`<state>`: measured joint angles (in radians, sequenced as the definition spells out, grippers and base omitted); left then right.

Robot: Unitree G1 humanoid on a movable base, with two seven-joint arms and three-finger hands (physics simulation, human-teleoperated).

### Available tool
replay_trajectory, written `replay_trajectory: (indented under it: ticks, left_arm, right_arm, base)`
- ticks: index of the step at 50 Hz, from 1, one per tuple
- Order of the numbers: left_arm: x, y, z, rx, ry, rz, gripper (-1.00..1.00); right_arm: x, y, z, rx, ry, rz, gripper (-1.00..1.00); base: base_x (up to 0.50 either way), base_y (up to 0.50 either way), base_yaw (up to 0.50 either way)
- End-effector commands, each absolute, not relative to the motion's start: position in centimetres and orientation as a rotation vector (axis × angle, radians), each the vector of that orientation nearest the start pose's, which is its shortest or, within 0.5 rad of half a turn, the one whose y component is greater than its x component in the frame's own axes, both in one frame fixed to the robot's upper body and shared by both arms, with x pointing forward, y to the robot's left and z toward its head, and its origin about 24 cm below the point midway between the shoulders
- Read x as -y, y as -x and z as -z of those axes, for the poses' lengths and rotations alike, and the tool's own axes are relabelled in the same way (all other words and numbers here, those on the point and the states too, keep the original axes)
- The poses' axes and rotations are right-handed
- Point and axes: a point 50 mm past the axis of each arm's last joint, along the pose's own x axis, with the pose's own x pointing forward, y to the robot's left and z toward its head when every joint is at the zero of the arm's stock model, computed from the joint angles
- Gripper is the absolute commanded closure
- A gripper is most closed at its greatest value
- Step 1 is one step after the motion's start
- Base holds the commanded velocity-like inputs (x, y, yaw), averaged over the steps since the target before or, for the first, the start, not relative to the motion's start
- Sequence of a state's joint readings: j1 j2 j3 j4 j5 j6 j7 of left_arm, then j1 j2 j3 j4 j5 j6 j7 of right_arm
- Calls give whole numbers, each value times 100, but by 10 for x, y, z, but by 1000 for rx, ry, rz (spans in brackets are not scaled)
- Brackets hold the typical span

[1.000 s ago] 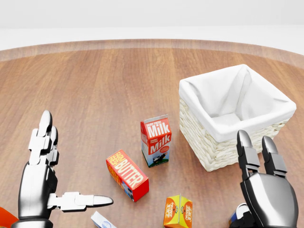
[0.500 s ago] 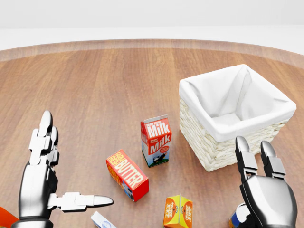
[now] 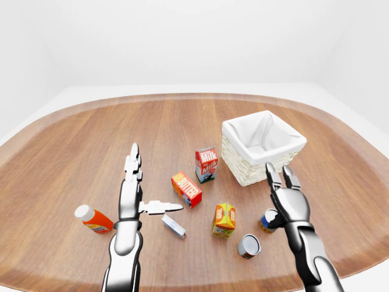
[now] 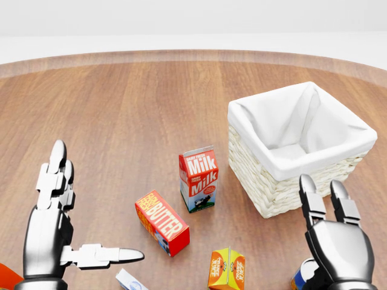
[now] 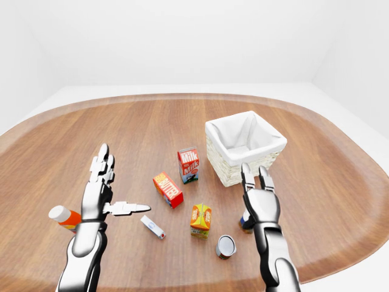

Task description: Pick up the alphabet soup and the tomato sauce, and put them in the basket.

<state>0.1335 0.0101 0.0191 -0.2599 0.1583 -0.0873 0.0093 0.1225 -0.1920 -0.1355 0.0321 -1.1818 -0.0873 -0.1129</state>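
Note:
A blue and orange can (image 3: 267, 220), likely the alphabet soup, stands on the wooden table (image 3: 91, 140), partly hidden behind my right hand. A red can with a grey lid (image 3: 249, 245), likely the tomato sauce, stands lower left of it. The wicker basket with a white liner (image 3: 261, 146) stands above them. My right hand (image 3: 278, 175) is open, fingers up, just above and beside the blue can, not gripping it. My left hand (image 3: 146, 185) is open and empty, thumb pointing right, left of the butter box.
A milk carton (image 3: 206, 164), a butter box (image 3: 186, 189), an orange juice box (image 3: 224, 219) and a small white box (image 3: 173, 225) stand between my hands. A ketchup bottle (image 3: 92, 220) lies at the left.
My right hand has sunk a little lower in the head view, toward the blue can. The left hand and the objects have not moved.

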Motion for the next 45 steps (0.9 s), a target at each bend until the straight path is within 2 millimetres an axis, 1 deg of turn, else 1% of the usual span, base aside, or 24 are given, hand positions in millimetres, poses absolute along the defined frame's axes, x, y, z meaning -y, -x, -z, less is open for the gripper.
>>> replay_trajectory:
  ticks: [1,25,45]
  left_arm:
    - [-162,-226,-79,212,-175,-60,-100]
    - [-161,-225,-79,209,-179,-59,-100]
    - [-161,-225,-78,206,-179,-58,-100]
  right_arm:
    - [221,-224,-22,-74,1386,85,-100]
    - [219,-223,-7,-93,1405,62,-100]
    - [219,-223,2,-106,1422,42,-100]
  base:
    - [0,0,0]
    - [0,0,0]
    - [0,0,0]
